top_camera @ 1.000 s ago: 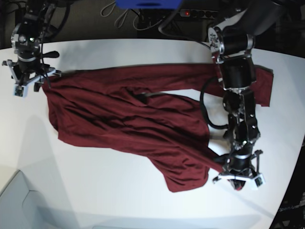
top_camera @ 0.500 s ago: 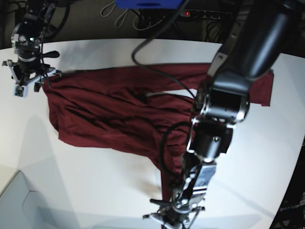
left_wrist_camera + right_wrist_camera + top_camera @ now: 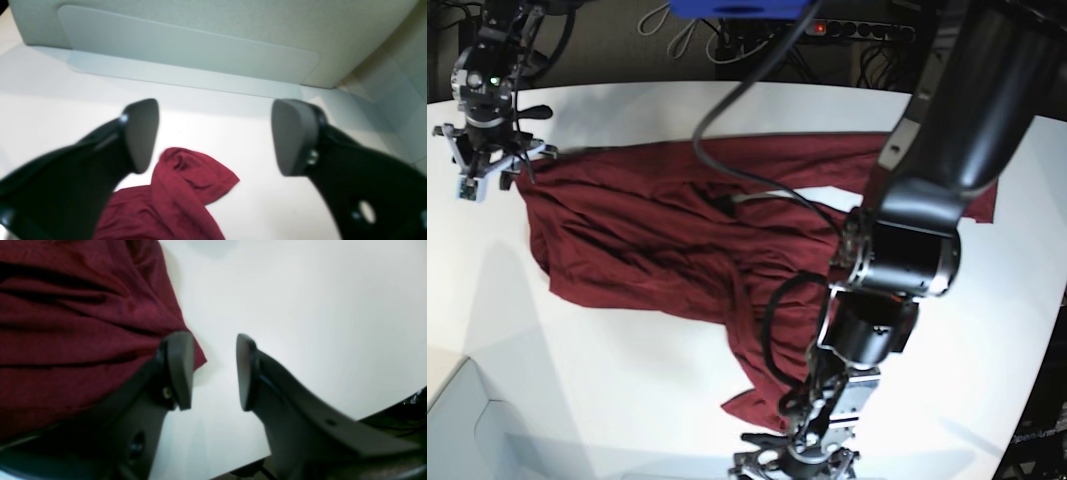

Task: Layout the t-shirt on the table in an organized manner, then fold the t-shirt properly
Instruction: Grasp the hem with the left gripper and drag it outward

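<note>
T-shirt (image 3: 677,230) hem dragged fwd; left hand (image 3: 213,136) now open.

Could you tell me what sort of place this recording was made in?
Probably a robotics lab or test bench, not a home: two black robot arms work over a glossy white table, one t-shirt is the only item on it, and a power strip and loose cables lie behind the table.

A dark maroon-red, thin jersey t-shirt with long sleeves (image 3: 657,240) is seen lying rumpled and unfolded across a large, glossy white table with a curved edge (image 3: 607,400). The cloth is creased in long diagonal wrinkles. One sleeve is stretched along the far side, and a bunched end (image 3: 196,176) is trailed toward the near edge, where it rests on the white surface.
</note>
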You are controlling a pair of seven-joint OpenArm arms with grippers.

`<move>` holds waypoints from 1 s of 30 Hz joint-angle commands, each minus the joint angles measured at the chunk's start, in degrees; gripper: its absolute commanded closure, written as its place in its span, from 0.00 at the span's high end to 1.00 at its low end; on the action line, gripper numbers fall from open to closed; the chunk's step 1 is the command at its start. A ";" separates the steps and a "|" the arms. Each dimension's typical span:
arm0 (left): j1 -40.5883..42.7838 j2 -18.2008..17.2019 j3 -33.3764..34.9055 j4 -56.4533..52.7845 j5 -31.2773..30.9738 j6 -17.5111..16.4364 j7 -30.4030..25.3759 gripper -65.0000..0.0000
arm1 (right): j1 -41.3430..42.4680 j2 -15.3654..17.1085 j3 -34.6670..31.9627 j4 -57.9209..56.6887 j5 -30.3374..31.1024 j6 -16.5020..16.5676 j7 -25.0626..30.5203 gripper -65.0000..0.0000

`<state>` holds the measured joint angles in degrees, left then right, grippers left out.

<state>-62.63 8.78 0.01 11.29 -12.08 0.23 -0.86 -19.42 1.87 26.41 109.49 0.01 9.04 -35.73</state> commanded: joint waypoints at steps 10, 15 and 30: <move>15.29 -5.74 0.03 14.95 -0.01 -0.36 -0.94 0.94 | 0.30 0.46 0.18 1.15 -0.05 -0.20 1.48 0.35; 22.68 -10.23 -0.23 23.48 -0.54 -0.10 -0.94 0.94 | 0.56 0.29 0.18 1.15 0.03 -0.20 1.48 0.35; 26.46 -11.19 -0.05 17.94 -0.54 -0.45 -1.20 0.93 | 1.44 0.29 -0.17 0.88 0.03 -0.20 1.48 0.35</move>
<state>-34.44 -2.61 -0.14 28.27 -12.58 0.21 -0.47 -18.57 1.58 26.09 109.47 0.03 9.04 -35.66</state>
